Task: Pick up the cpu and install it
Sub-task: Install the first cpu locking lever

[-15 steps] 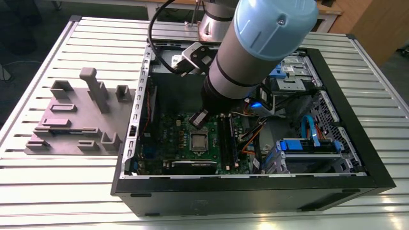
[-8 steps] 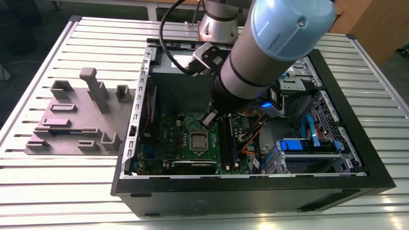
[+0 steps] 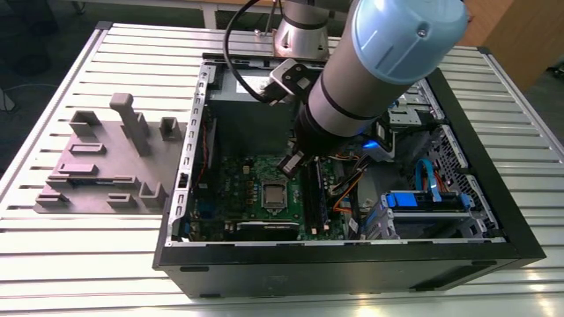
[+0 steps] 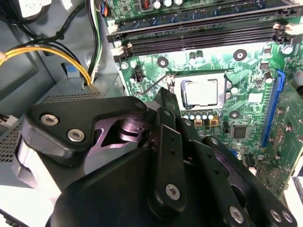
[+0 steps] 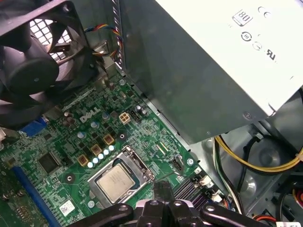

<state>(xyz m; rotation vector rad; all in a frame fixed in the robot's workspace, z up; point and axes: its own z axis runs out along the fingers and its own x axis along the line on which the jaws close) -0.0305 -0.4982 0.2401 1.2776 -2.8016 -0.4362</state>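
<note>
The cpu (image 3: 275, 196) lies flat in its socket on the green motherboard (image 3: 234, 188), inside the open computer case. Its silver square top faces up in both wrist views (image 4: 201, 92) (image 5: 116, 182), framed by the metal socket bracket. My gripper (image 3: 291, 162) hangs just above the board, a little off the cpu on the power-supply side. Its black fingertips (image 4: 169, 94) are pressed together with nothing between them, beside the thin socket lever (image 4: 154, 85). In the first wrist view the gripper (image 5: 162, 188) ends next to the socket's corner.
The grey power supply (image 5: 199, 71) and a black fan (image 5: 33, 56) flank the board. Memory slots (image 4: 199, 33) run past the socket. Yellow cables (image 4: 47, 49) and a blue drive cage (image 3: 423, 201) crowd the case. A grey parts fixture (image 3: 105, 158) sits on the table.
</note>
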